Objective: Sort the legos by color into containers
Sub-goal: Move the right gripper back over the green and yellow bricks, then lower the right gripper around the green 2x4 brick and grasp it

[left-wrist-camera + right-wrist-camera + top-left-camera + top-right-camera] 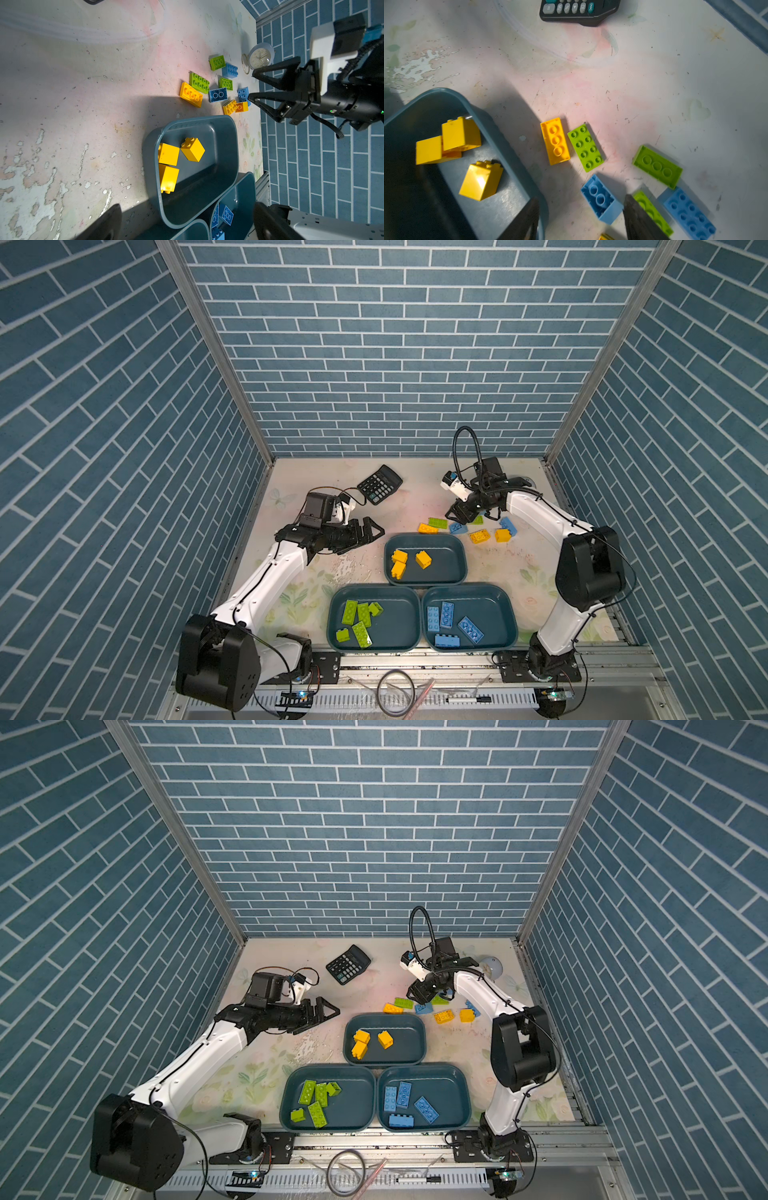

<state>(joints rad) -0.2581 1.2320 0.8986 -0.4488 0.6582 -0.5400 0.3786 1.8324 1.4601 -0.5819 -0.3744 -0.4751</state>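
**Both top views.** Trays [424,534]: 3, low centre of frame, touching in a triangle.
- Far tray [446,568]: 3 yellow bricks [423,560].
- Left tray [397,626]: 5 green bricks [350,611].
- Right tray [496,610]: 4 blue bricks [470,629].

Loose bricks [479,536] lie on the bench [345,568] just beyond the far tray, right of centre. I count 7 here. My right hand [459,517] hovers over them and may hide more. Left hand [371,531], left of centre, is spread wide and empty. One calculator [380,484] sits upper centre of the bench.

**Left wrist view.** The loose bricks count properly here: 9, made up of 3 yellow, 3 green and 3 blue. The right hand's fingers stand apart above the pile with nothing between them. One clock [260,56] stands beyond the pile.

**Right wrist view.** A blue brick [600,199] lies between the spread fingers. One finger [637,224] is just beside it and overlaps a green brick [646,202].

**Risks, my judgement.** If I descend from here, that finger could land on the green brick instead of in the gap. That would tip it or shove its neighbours. Closing could also pinch both colours together. The other finger is near the far tray's rim and might snag it.
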